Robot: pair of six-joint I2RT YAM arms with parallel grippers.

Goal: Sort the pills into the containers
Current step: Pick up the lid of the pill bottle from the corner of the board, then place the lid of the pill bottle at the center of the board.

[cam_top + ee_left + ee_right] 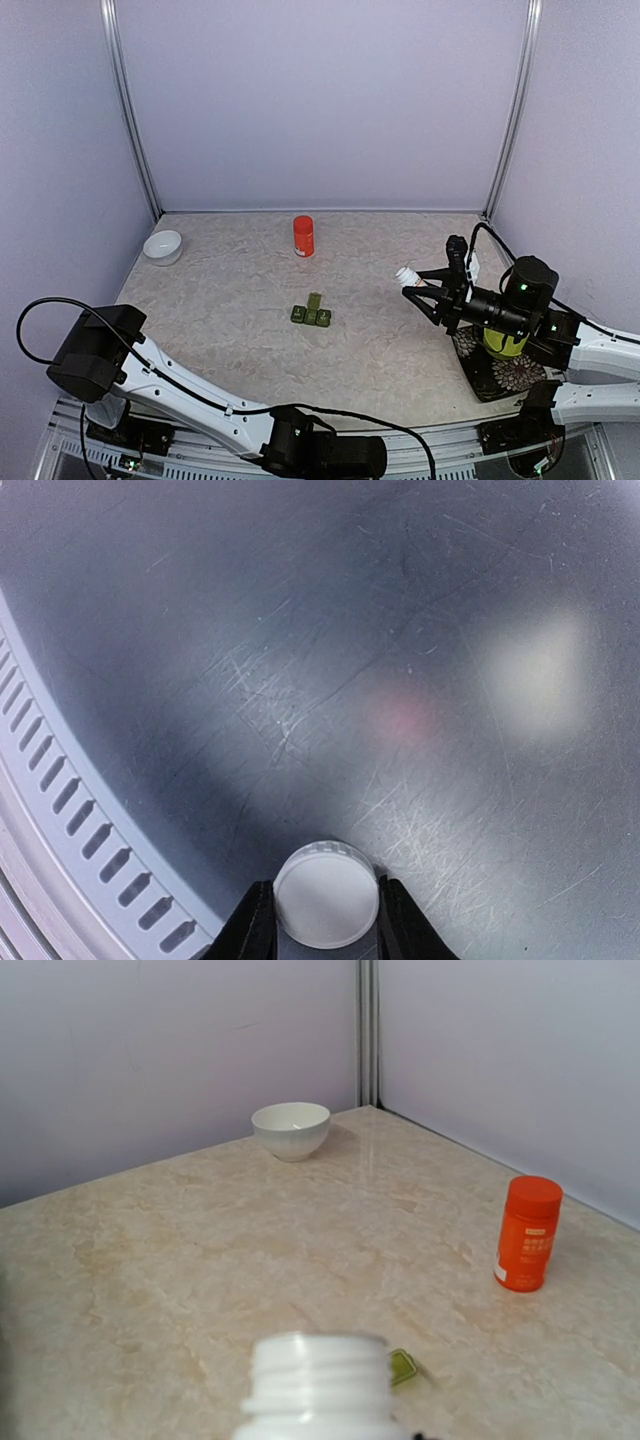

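Note:
The dark green containers [311, 315] lie mid-table, three compartments in a row, with one lid [315, 299] standing open. A corner of that lid [402, 1365] peeks out behind the bottle in the right wrist view. My right gripper [424, 287] is shut on an uncapped white bottle [407, 275], held above the table right of the containers; its threaded neck [320, 1370] fills the bottom of the right wrist view. My left gripper [325, 888] is closing on a round white cap [326, 895], one finger on each side, over a scratched grey metal surface [330, 660]. No pills show.
A red-orange bottle [303, 236] stands upright behind the containers. A white bowl [163, 246] sits at the back left corner. A lime-green bowl [503, 346] rests on a patterned mat [495, 375] under my right arm. My left arm [200, 395] lies folded along the near edge.

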